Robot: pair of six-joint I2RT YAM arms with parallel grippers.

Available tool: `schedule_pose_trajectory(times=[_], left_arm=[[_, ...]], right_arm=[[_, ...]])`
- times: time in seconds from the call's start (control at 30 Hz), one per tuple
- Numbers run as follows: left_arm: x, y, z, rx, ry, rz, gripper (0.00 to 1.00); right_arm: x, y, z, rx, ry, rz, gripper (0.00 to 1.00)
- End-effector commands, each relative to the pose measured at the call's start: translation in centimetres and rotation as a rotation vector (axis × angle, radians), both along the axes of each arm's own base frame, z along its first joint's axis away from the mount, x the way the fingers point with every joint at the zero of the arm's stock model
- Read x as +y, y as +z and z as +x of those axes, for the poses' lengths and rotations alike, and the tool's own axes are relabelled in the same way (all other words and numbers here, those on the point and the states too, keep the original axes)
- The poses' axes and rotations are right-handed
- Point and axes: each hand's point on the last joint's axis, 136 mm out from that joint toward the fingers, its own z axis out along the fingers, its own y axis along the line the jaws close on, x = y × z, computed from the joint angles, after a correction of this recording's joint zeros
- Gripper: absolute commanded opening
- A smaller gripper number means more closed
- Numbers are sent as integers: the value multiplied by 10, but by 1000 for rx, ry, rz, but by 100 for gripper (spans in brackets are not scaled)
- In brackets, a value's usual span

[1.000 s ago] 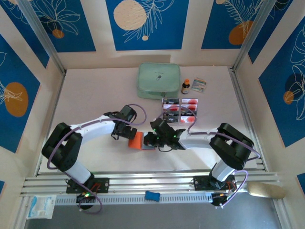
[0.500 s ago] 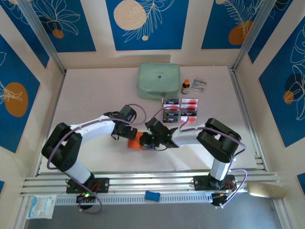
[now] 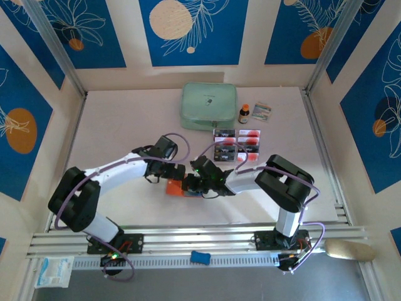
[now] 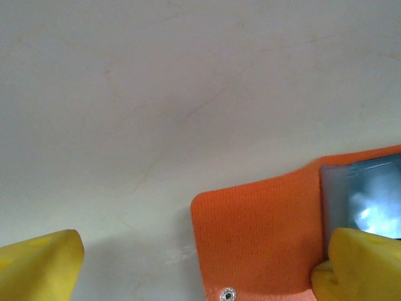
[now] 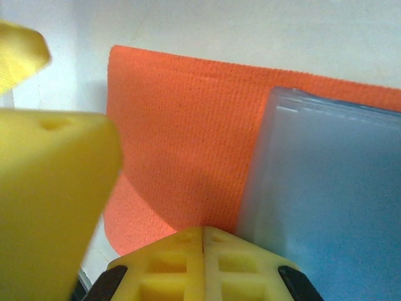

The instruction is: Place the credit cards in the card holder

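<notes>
Orange holder (image 3: 173, 187) lies open on the tabletop (image 3: 113, 125), now with both hands over it.

In the last second the right hand (image 3: 194, 185) has shifted slightly left over the holder. Its fingers are pinched nearly shut, the tip at the edge of the grey pocket (image 5: 326, 207). The left hand (image 3: 161, 174) has stayed spread as wide as it goes, straddling the flap and gripping nothing, with one finger (image 4: 360, 266) down by the pocket edge. The cards (image 3: 237, 144) lie in rows just behind the right arm, apart from the holder. No card is in hand, so this looks like pinning and prising the pocket ready, and loading has yet to start.
</notes>
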Motion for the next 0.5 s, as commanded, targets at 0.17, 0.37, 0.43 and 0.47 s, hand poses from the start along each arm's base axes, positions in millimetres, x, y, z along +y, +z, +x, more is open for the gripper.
schedule_pose_trajectory(times=[0.17, 0.37, 0.43, 0.47], left_arm=[[24, -36, -24, 79, 67, 54, 100], [37, -38, -23, 63, 48, 143, 100], [40, -38, -22, 60, 42, 161, 100], [41, -39, -22, 57, 38, 169, 100]], right_arm=[[-18, 8, -17, -2, 18, -25, 0], [-39, 17, -9, -32, -17, -48, 0], [-47, 15, -5, -30, -34, -51, 0], [-51, 13, -3, -26, -40, -56, 0]])
